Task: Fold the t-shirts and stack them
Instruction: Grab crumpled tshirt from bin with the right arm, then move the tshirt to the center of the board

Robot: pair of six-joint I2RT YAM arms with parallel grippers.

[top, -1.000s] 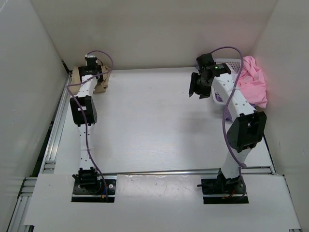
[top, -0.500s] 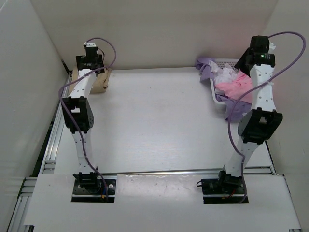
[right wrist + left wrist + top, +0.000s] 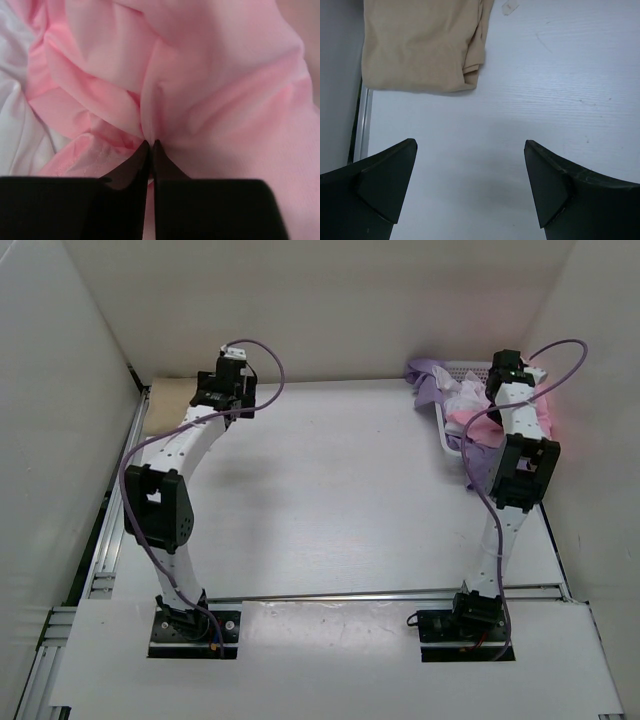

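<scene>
Left pincer [image 3: 470, 165]: open wide, one dark finger [image 3: 385, 185] in each lower corner of the left wrist view, nothing between them. Hanging above bare worktop [image 3: 545, 85].
Left arm: reaching to the upper left of the overhead view, close to the back wall.
Tan-beige t-shirt [image 3: 425, 45]: upper left of the left wrist view. Folded and lying flat on the worktop, with layered edges showing at its lower right corner. Beyond the left pincer's tips and apart from them. Left edge close to the worktop's side rail.
Right pincer [image 3: 150, 145]: closed, tips pressed together on a puckered fold of the pink t-shirt [image 3: 210, 80]. In the overhead view, upper right, pointing down into the mesh basket [image 3: 463, 367].
Pink t-shirt, position: crumpled, filling most of the right wrist view. In the overhead view, lying in the basket at upper right, showing on both sides of the right arm.
White t-shirt [image 3: 10, 130]: crumpled, at the left edge of the right wrist view, touching the pink one. In the overhead view, in the basket between the lavender and pink cloth.
Lavender t-shirt [image 3: 425, 380]: bunched over the basket's upper left corner in the overhead view. Cannot tell how much of it lies inside.
Mesh basket, position: white, on the worktop at upper right, close to the back and right walls.
</scene>
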